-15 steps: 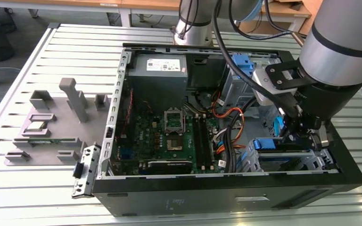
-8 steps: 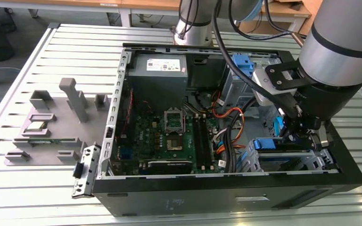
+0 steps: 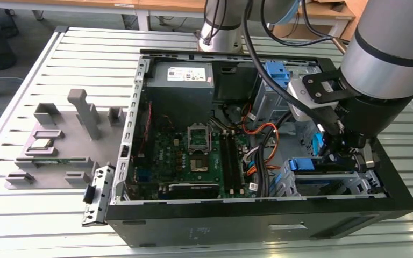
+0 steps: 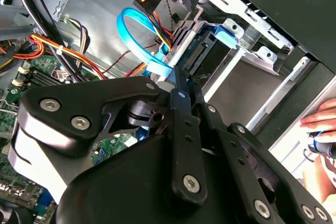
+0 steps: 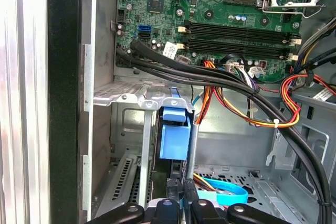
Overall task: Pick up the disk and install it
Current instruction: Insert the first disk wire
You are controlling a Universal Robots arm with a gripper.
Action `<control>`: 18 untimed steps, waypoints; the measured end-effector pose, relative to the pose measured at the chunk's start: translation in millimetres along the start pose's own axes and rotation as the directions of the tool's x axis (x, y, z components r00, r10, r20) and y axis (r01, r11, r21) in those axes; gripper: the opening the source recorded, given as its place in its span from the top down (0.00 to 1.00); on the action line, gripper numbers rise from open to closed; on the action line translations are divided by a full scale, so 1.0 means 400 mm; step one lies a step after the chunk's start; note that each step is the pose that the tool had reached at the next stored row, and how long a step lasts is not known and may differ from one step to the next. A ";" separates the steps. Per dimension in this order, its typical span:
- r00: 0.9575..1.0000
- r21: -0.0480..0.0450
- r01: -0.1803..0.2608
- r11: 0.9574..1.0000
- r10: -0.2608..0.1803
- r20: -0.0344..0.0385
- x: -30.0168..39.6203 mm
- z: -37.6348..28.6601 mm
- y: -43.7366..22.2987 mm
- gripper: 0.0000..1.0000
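The disk (image 3: 303, 164), in its blue carrier, sits on edge in the metal drive cage (image 3: 321, 185) at the front corner of the open computer case, on the exterior view's right. Its blue handle tab (image 5: 175, 135) sticks out of the slot, and its connector end (image 4: 202, 51) faces into the case. My gripper (image 3: 332, 153) hangs just above the cage. In the second wrist view its black fingers (image 4: 177, 98) run together to a point at the disk's connector end, with nothing seen between them. The gripper (image 5: 181, 203) lines up with the disk's slot.
A light blue data cable (image 4: 139, 35) loops right beside the fingers. Black and orange cable bundles (image 5: 231, 77) cross between the cage and the motherboard (image 3: 192, 150). A grey power supply (image 3: 183, 75) and a blue bracket (image 3: 277, 72) sit at the back. A person's hand (image 4: 320, 124) is outside the case.
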State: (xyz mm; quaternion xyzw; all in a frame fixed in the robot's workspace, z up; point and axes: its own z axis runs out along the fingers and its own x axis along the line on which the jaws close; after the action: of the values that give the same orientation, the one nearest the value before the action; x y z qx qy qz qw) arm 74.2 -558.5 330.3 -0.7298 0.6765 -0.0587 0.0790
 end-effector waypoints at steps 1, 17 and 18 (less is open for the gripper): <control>1.000 0.000 0.000 1.000 0.000 0.000 0.000 0.000 0.000 0.84; 1.000 0.000 0.000 1.000 0.000 0.000 0.000 0.012 0.002 0.84; 1.000 0.000 0.000 1.000 0.000 0.000 0.000 0.012 0.002 0.84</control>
State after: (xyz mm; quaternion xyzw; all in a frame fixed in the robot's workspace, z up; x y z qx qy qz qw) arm 74.2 -558.5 325.5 -0.7298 0.6765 -0.0588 0.0790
